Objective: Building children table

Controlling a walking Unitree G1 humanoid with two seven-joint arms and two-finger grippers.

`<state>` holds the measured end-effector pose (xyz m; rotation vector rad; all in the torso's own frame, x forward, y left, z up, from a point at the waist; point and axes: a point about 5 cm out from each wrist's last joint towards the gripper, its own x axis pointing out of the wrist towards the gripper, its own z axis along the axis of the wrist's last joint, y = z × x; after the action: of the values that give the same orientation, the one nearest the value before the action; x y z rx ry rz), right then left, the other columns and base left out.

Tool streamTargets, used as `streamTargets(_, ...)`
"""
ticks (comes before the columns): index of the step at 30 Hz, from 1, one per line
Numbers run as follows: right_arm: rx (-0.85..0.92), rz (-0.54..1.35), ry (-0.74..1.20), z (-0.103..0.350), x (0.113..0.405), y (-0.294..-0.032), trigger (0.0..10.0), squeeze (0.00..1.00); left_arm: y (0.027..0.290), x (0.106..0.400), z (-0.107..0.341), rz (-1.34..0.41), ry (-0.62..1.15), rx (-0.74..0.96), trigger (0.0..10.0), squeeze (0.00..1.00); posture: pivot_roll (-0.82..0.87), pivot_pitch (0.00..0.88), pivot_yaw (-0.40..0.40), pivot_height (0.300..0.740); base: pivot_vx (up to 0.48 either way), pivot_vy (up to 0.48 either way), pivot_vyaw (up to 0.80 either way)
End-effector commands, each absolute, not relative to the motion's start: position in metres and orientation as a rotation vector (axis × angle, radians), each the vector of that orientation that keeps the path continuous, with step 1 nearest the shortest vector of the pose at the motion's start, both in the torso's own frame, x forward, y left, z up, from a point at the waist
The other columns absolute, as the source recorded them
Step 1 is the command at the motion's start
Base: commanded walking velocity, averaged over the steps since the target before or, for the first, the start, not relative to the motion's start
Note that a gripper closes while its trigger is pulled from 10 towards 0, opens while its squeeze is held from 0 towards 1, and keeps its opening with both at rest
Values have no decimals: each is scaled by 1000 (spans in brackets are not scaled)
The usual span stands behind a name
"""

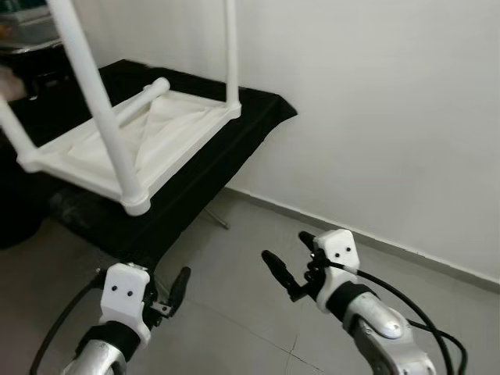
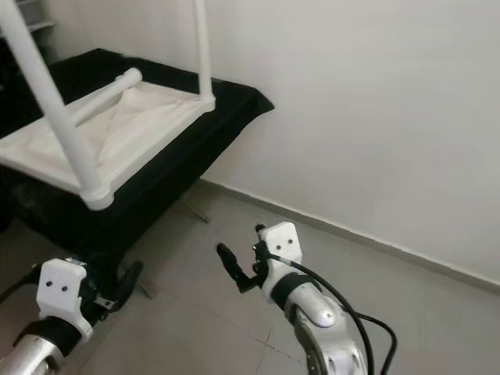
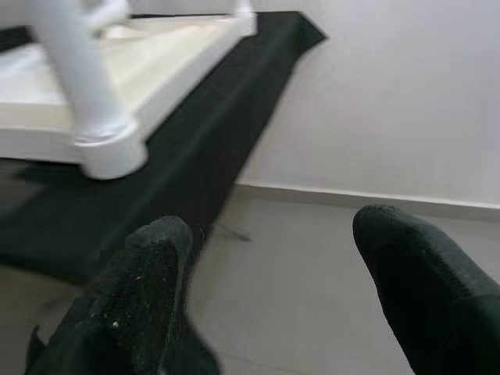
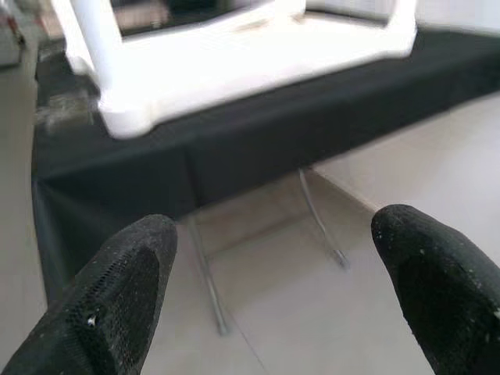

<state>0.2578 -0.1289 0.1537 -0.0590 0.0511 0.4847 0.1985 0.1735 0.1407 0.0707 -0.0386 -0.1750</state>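
Left gripper (image 1: pixel 168 291): fingers spread apart, nothing between them; raised in front of the body over the floor, pointing forward toward the black-draped stand.
Left arm pose: silver forearm low at the near edge of the head view, white wrist housing (image 1: pixel 125 294) on top, black cable looping off its outer side.
Right gripper (image 1: pixel 287 258): fingers parted, nothing held; raised slightly higher than the left gripper, angled forward and inward.
Right arm pose: silver forearm (image 1: pixel 387 332) bent up from the near edge, white wrist housing behind the fingers, black cable trailing back along the arm.
Floor (image 1: pixel 250 312): grey tiles, directly beneath both grippers.
Stand (image 1: pixel 195 176): covered in black cloth, ahead of the left gripper; thin metal legs visible below the cloth in the right wrist view.
Children table (image 1: pixel 148 141): white, lying upside down on the cloth, apart from both grippers, legs pointing up; one leg (image 1: pixel 148 92) lies loose across its underside.
Wall (image 1: pixel 375 117): white, beyond the right gripper.
Writing: none legible.
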Motion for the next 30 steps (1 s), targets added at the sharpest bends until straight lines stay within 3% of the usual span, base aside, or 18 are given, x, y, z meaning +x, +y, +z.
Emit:
streamTargets(1,-83,418,81,147,259,-137,10000,0,175,199,138,-178,-26,88,10000,0,-74,112,-36,740,0,0,0)
streamTargets(17,-158,407,132,136,264,-134,10000,0,198,198,130,155,-10,96,10000,0,-73,96,-57,740,0,0,0)
streamTargets(30,-156,401,139,135,268,-136,10000,0,192,202,128,123,-8,53,10000,0,-82,95,-62,740,0,0,0)
